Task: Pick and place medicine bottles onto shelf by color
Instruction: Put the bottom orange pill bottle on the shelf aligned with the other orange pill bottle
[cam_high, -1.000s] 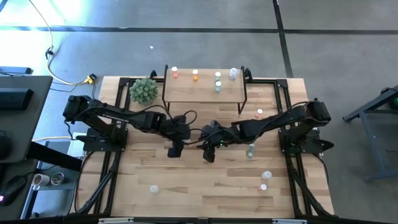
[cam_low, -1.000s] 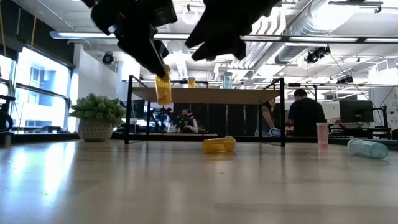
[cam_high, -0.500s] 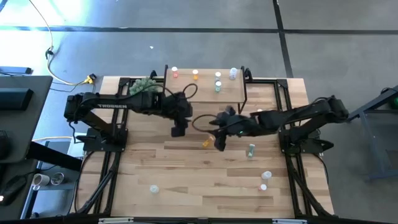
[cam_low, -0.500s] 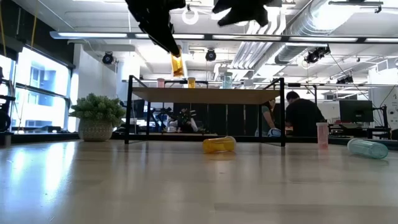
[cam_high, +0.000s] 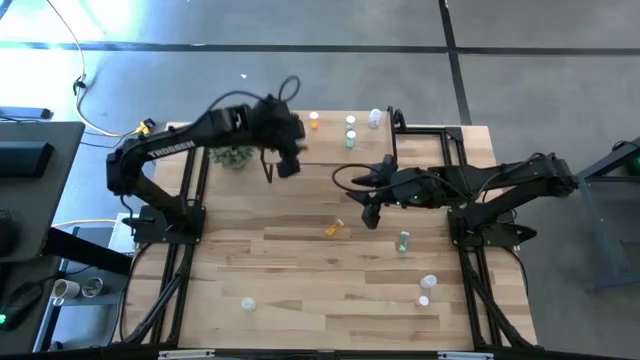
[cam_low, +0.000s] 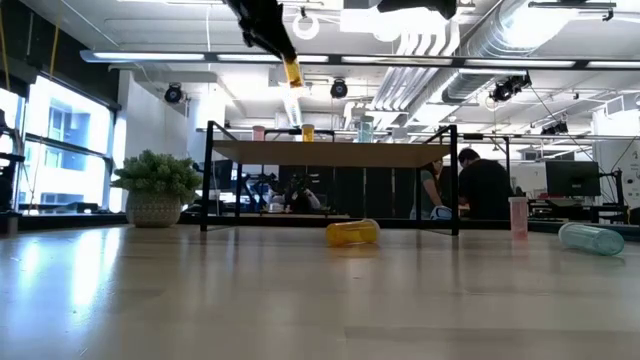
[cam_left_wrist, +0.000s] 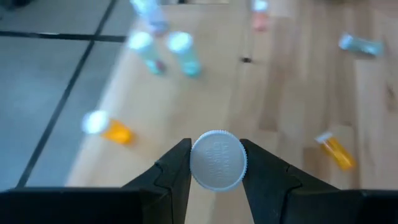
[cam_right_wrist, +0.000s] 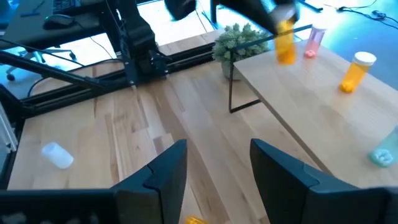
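We are in the carry-and-place step. The left tool (cam_left_wrist: 214, 163) is clamped on an orange bottle (cam_low: 292, 73) by its white cap (cam_left_wrist: 217, 159) and holds it in the air above the shelf (cam_low: 330, 153), over the end nearest the plant (cam_low: 155, 186). An orange bottle already on the shelf (cam_right_wrist: 356, 72) stands just beyond the carried one, with a pink bottle (cam_right_wrist: 313, 40) toward the plant end. We judge that the next move calls for lowering the carried bottle upright beside its orange match, then releasing. The right tool (cam_right_wrist: 211, 163) waits with its fingers apart and empty, in front of the shelf above the worktop (cam_high: 300, 270). A second orange bottle lying on its side (cam_high: 333, 229) remains on the worktop in front of the shelf.
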